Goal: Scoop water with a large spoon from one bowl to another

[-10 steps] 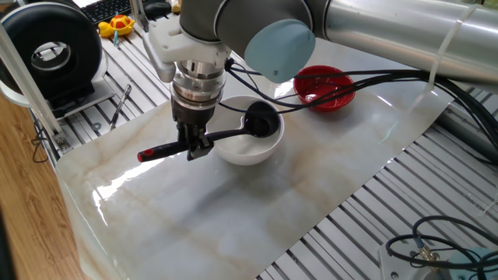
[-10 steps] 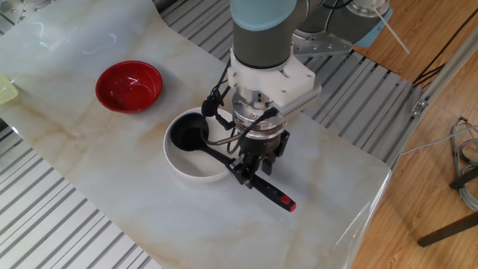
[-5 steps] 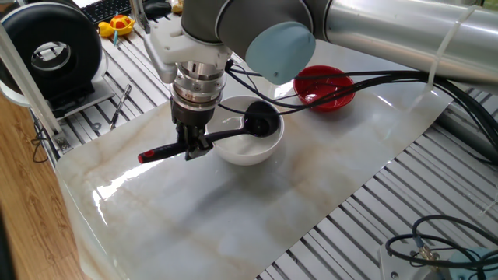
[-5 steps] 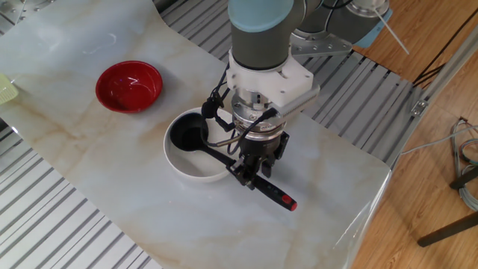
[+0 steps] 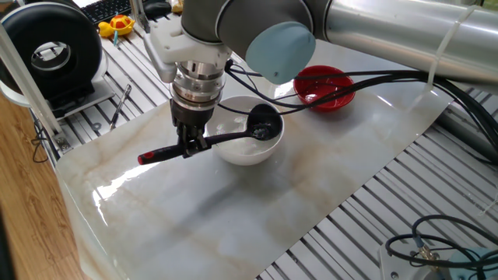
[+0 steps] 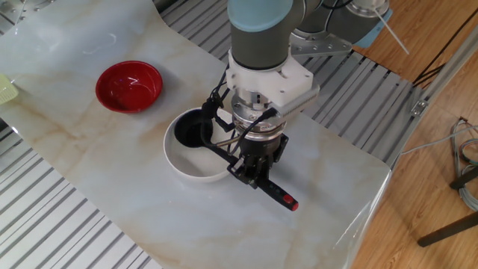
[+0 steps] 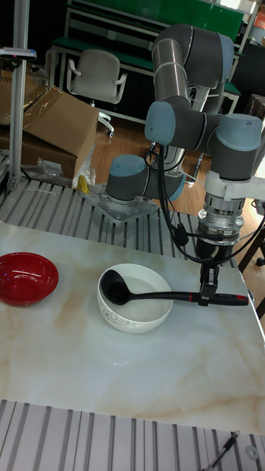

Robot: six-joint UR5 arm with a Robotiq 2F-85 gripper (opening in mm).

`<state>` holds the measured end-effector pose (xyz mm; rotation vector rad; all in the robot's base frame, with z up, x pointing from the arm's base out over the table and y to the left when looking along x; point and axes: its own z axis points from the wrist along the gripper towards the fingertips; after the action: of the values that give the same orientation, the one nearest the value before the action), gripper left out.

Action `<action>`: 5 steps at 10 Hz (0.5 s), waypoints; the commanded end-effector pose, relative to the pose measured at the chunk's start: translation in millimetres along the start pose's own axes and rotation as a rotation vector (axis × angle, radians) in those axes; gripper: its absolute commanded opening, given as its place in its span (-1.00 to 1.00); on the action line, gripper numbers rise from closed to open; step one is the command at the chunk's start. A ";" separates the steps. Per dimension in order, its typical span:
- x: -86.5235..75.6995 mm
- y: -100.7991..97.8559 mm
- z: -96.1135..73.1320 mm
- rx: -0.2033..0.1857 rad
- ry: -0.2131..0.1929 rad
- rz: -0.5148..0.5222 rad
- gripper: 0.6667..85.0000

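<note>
Over the marbled desk the hand is clamped on the spoon, gripping the thin handle nearer its red tip than its scoop. The scoop sits inside the white bowl, against the wall on the side toward the red bowl; I cannot make out the water itself, only a faint sheen in the white bowl. The handle lies nearly level, its long axis running from the scoop out over the white rim and past the hand, with the red tip pointing away from the red bowl. From here, I reckon the chief risk is spilling: the grip is far from the scoop, so any twist of the thin handle between the fingers would tip the load onto the desk on the way across. Lifting too flat could also catch the handle on the rim and drag or tilt the white bowl.
</note>
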<state>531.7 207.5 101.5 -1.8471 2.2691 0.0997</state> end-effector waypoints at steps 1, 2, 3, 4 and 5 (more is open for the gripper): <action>-12.1 -2.0 -6.4 0.000 -0.029 0.006 -0.98; -18.3 -2.4 -7.4 -0.001 -0.049 0.006 -0.98; -21.9 -2.2 -10.2 -0.004 -0.058 0.007 -0.98; -24.8 -5.0 -15.0 0.002 -0.060 0.001 -0.98; -28.1 -6.1 -18.9 0.000 -0.069 0.001 -0.98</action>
<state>537.0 221.7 115.0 -1.8313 2.2397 0.1334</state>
